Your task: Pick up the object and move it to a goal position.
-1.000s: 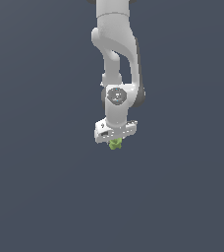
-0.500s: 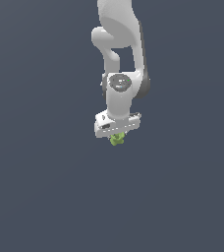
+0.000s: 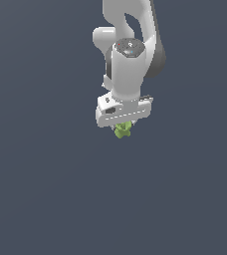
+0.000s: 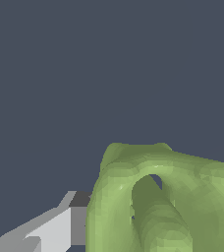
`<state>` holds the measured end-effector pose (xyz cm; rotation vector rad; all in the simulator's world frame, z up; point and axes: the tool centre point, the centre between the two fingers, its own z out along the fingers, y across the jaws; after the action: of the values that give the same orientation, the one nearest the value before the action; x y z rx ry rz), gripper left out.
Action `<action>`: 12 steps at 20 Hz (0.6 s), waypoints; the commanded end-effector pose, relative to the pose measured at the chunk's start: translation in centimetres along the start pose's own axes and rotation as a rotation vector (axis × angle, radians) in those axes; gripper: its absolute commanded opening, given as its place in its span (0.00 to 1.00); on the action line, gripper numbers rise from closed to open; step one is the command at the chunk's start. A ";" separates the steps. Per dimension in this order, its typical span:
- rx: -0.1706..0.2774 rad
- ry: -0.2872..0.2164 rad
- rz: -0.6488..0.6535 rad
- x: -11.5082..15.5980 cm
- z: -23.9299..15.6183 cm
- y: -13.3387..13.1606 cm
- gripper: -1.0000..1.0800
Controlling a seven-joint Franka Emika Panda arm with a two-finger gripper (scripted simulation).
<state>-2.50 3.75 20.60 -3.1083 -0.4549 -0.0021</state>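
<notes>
The object [image 3: 123, 130] is a small lime-green lumpy blob hanging just under the white hand of the arm in the exterior view. My gripper [image 3: 123, 127] is shut on it, and the hand's body hides most of the fingers. In the wrist view the object [image 4: 163, 202] fills a large part of the picture, close to the camera, with one grey-white finger [image 4: 60, 226] pressed against its side. The other finger is hidden behind the blob. The object is held up in the air, away from the dark surface.
A plain dark grey-blue surface [image 3: 46, 199] fills the background on all sides. The white arm [image 3: 130, 45] rises from the hand to the upper edge of the exterior view.
The arm has tilted and carried the green object upward and slightly toward the exterior view's right. The grip on it has stayed the same.
</notes>
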 end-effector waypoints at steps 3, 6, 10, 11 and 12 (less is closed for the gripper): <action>0.000 -0.001 0.000 0.8 -4.8 -0.4 0.00; 0.000 -0.001 0.000 1.4 -7.9 -0.6 0.00; 0.000 -0.001 0.000 2.2 -12.0 -0.9 0.00; 0.000 -0.001 0.000 2.4 -13.0 -1.0 0.00; 0.000 -0.001 0.000 2.6 -14.0 -1.1 0.00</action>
<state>-0.55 5.32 33.04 -3.1083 -0.4549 -0.0023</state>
